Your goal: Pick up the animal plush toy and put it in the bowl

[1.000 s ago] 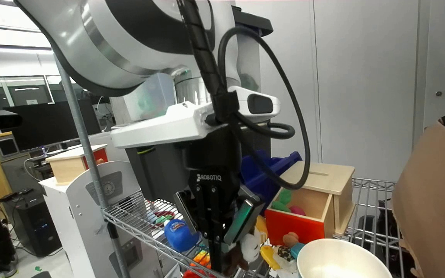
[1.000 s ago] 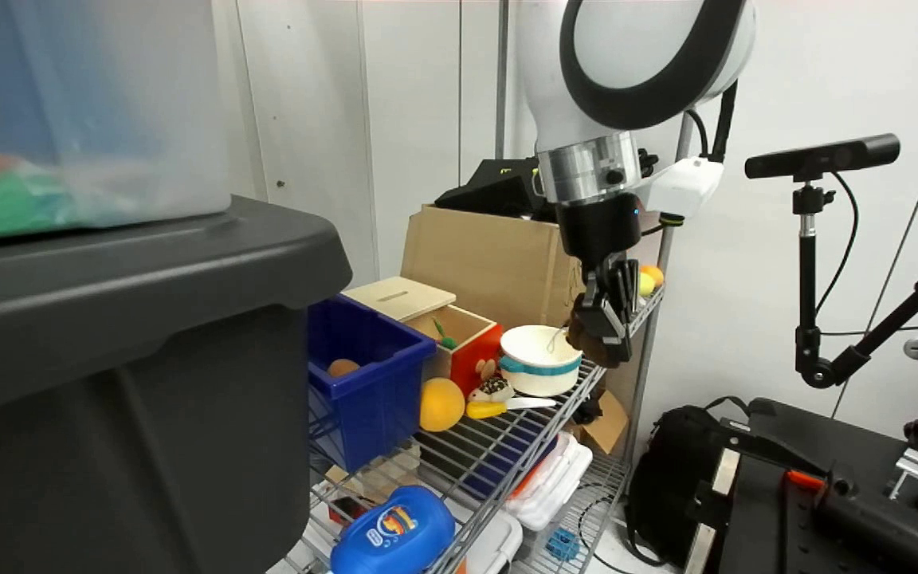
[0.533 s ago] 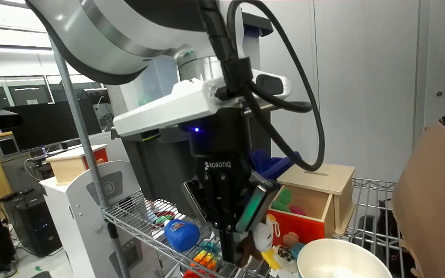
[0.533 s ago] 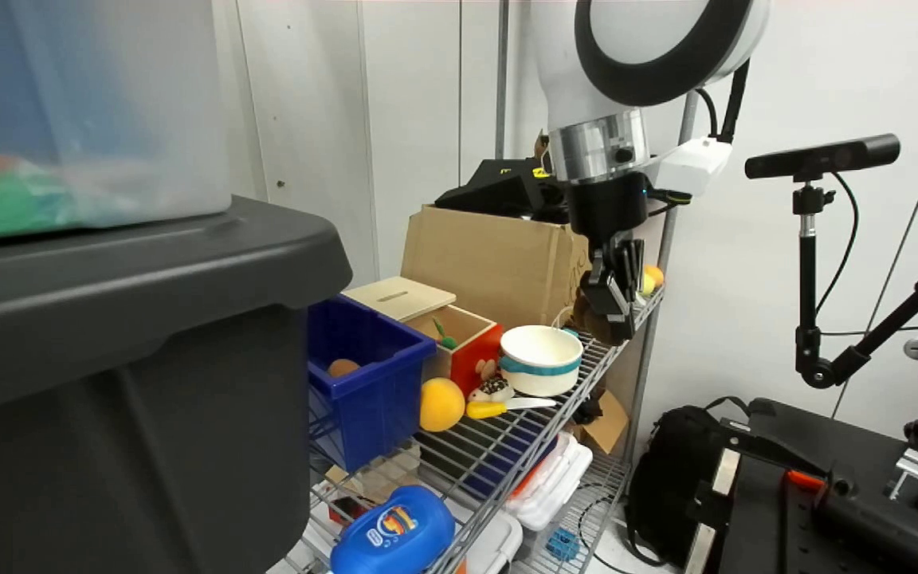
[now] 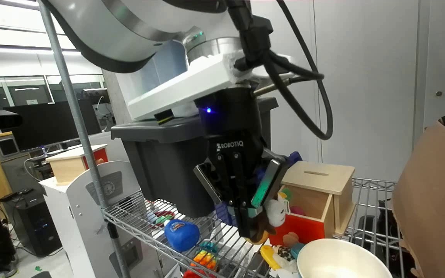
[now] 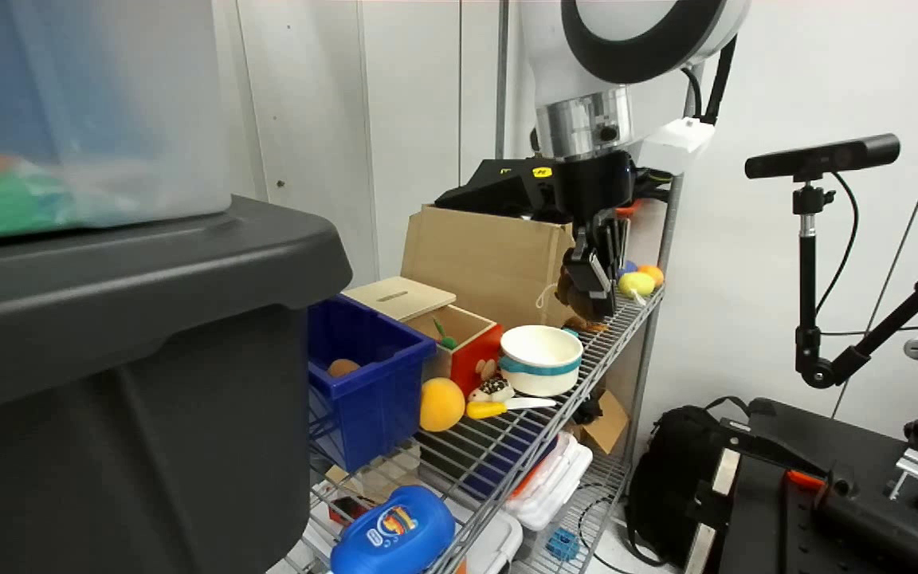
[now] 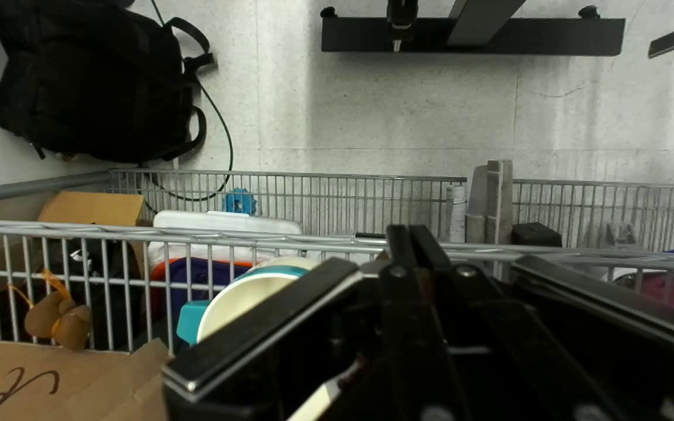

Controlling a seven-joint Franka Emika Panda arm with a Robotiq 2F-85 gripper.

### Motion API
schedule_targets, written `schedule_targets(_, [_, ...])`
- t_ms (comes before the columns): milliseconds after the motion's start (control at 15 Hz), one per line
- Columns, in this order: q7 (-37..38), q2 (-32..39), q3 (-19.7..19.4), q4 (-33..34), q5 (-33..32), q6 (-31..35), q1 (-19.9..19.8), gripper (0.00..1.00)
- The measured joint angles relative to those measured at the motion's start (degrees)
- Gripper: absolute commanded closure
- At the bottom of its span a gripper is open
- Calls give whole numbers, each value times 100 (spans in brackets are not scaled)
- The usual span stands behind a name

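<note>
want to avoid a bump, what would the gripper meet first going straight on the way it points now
Likely the upper wire shelf, at its edge rail: the gripper points roughly downward and overlaps that rail in the wrist view. Depth is unclear; it might just miss the rail.

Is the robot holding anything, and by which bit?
The gripper holds the brown-and-white animal plush toy, seemingly by a brown part; which body part, I can't tell.

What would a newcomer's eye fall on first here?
Likely the black pincer, central in an exterior view, shut on a brown-and-white plush toy. Next, the teal-banded cream bowl near the red-fronted wooden box. Then the dark grey storage tote, lower left in an exterior view.
</note>
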Motion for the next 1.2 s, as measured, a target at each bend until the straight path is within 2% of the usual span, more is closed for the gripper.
schedule_targets(1200, [-270, 1, -96, 187, -361, 40, -243, 99])
